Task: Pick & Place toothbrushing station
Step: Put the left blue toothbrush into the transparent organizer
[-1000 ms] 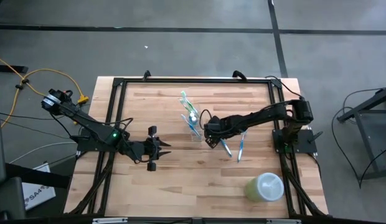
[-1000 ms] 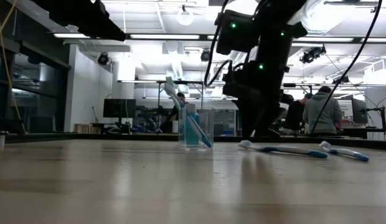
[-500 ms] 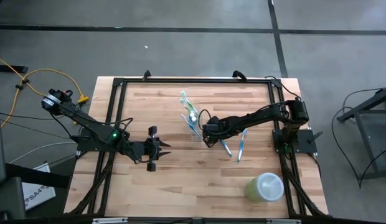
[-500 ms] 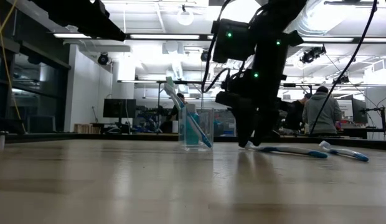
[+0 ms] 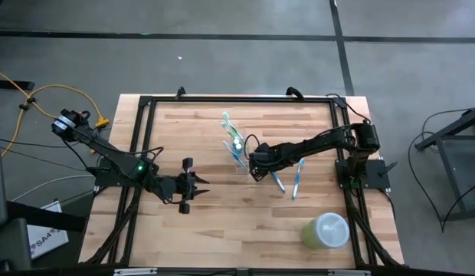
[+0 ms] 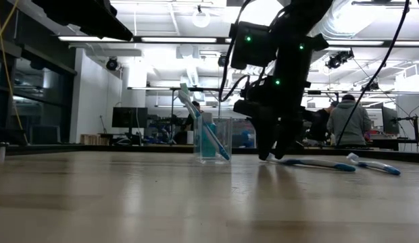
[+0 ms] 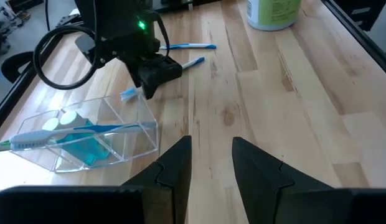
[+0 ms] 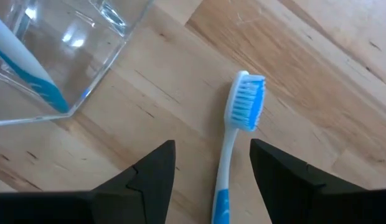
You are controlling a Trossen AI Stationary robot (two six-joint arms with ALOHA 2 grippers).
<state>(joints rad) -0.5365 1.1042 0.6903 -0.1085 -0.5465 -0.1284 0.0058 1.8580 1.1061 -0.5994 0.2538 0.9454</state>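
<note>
clear cup [image 6: 212, 140], blue toothbrushes [image 8: 233, 149], white handles

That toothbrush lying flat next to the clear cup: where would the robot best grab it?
Probably on the thin neck just below the bristles, from straight above. The toothbrush lies flat on the table, and the right end effector is open with a finger on each side of the neck, so closing across it should pinch it.

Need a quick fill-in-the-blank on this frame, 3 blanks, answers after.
1. The right gripper is open, its fingers astride a ____ lying on the table.
2. Beside the clear cup, ____ toothbrushes lie flat on the wood.
3. The left gripper is open and holds ____.

Answers: toothbrush; two; nothing
</note>
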